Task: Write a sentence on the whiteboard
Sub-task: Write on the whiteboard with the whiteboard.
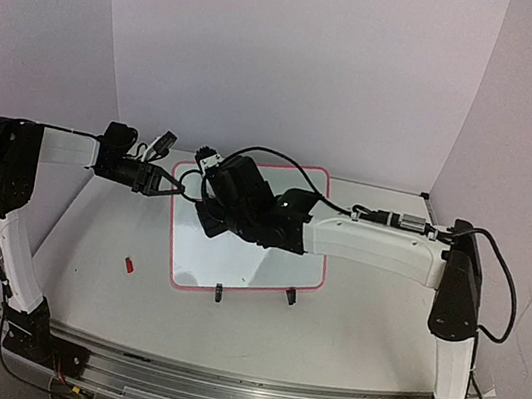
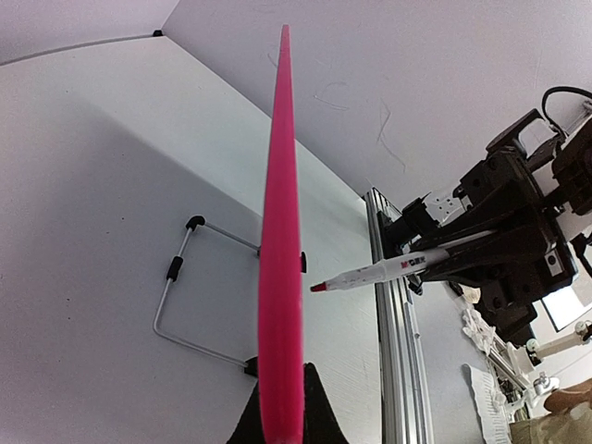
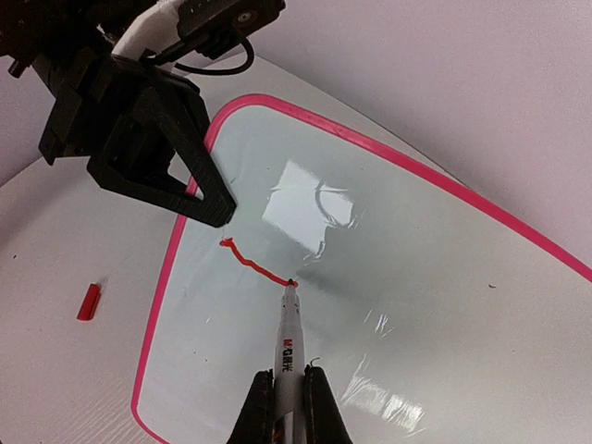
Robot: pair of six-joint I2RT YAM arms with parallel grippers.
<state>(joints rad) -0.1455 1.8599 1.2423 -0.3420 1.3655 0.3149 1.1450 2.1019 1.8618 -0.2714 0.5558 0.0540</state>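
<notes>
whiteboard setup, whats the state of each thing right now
whiteboard, one short red stroke, no words yet
marker, uncapped, tip on the board
red cap, off, lying on the table
left pincer, shut on the whiteboard's edge
right pincer, shut on the marker

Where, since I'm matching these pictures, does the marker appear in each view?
Top: not discernible, hidden under the right arm over the whiteboard.
Left wrist: marker right of centre, tip toward the whiteboard's pink edge.
Right wrist: bottom centre, in the right end effector, tip on the whiteboard.
Shared landmark: the whiteboard's pink frame.
</notes>
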